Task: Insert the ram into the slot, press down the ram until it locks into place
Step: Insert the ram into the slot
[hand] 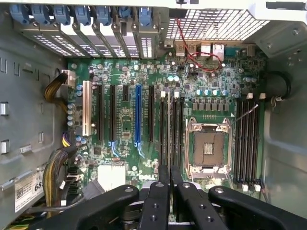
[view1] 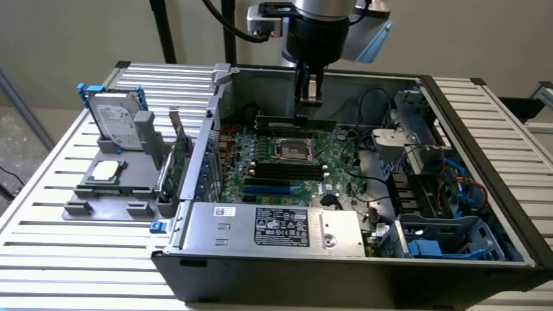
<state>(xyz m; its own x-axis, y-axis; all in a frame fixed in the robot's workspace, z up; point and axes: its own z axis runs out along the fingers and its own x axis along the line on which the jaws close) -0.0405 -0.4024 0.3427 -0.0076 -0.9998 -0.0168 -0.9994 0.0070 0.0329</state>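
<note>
At the left of the exterior view a grey fixture (view1: 103, 188) sat on the slatted table (view1: 52, 259), with a hard drive (view1: 116, 123) standing at its back. Right of it the open computer case (view1: 346, 272) lay on its side, its motherboard (view1: 333, 170) facing up.

In the upper middle of that frame the gripper (view1: 309, 105) reached down from the arm. Its jaws were closed on the upper edge of the ram (view1: 294, 122), which hung level across the frame above the board and was not yet seated. Below the ram in the frame lay the silver processor socket (view1: 289, 150). Below that came the black memory slots (view1: 281, 170) and then a shorter blue slot (view1: 272, 190). Which black slot the stick hung over could not be told. Farther right stood a metal drive cage (view1: 423, 129).

In the wrist view a white slot (hand: 87, 108) showed at centre left. One group of black memory slots ran up the middle, directly above the fingers (hand: 156, 201), which sat pressed close together at the lower centre. A second group lay at centre right, past the socket.
</note>
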